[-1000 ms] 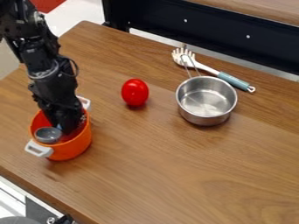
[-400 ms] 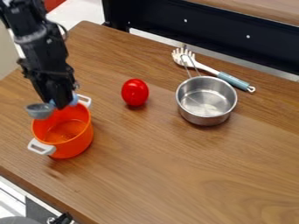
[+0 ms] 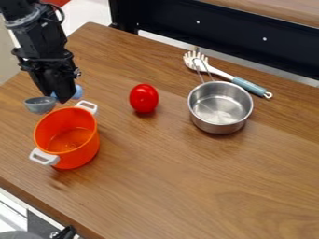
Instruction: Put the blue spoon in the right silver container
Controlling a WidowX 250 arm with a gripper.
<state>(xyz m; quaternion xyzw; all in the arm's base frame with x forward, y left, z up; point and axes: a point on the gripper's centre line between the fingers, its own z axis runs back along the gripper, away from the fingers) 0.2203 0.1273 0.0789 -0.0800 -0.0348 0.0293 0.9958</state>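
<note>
My gripper (image 3: 61,96) hangs at the left, just above and behind the orange pot, shut on the blue spoon. The spoon's grey bowl (image 3: 40,105) sticks out to the left of the gripper, and a light blue part of the spoon (image 3: 78,92) shows on its right. The silver container (image 3: 220,107), a small metal pan with a wire handle pointing up and back, stands upright right of centre, well apart from the gripper.
The orange pot (image 3: 83,151) with white handles stands just in front of the gripper. A red tomato (image 3: 144,98) sits between the pot and the silver container. Behind the container lies a white pasta server with a blue-grey handle (image 3: 248,86).
The gripper has come up out of the orange pot with the blue spoon and moved slightly back. The pot has shifted very little.
</note>
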